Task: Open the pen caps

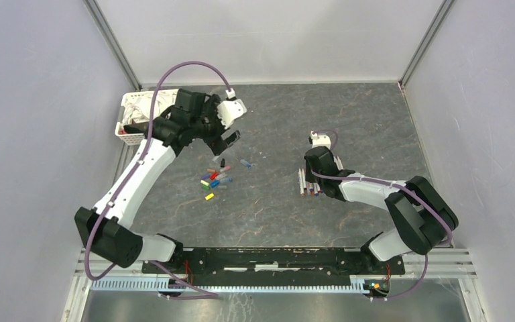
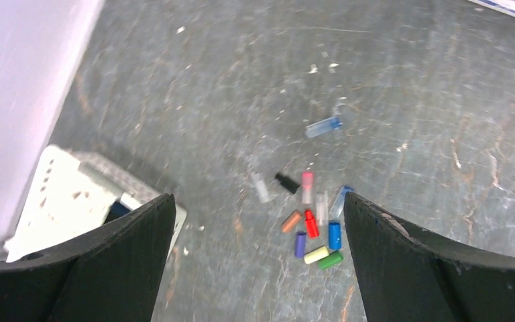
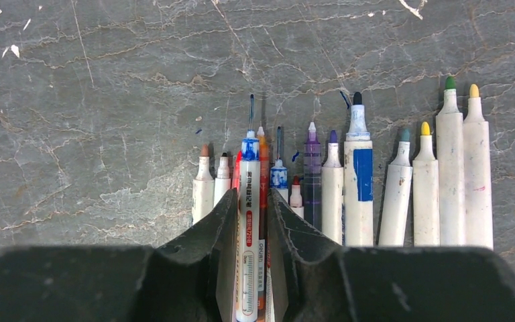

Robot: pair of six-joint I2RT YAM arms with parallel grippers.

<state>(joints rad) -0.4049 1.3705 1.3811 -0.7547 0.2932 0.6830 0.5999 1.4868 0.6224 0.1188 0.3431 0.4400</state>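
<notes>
The left gripper [image 2: 258, 196] hangs above the table [image 1: 375, 121] with its jaws spread wide and nothing between them. Below it the pen caps [image 2: 311, 223] lie loose in a small heap on the grey surface: red, blue, green, yellow, purple, orange, pink, black and a few clear ones. One bluish cap [image 2: 323, 127] lies apart from the rest. The white basket [image 1: 129, 117] sits at the table's far left corner, near that arm. The right gripper [image 3: 252, 196] is low over the pens [image 3: 357, 181], which lie side by side in a row with their tips bared. Its fingers closely flank a blue-collared pen [image 3: 249, 168]; whether they actually pinch it cannot be told.
</notes>
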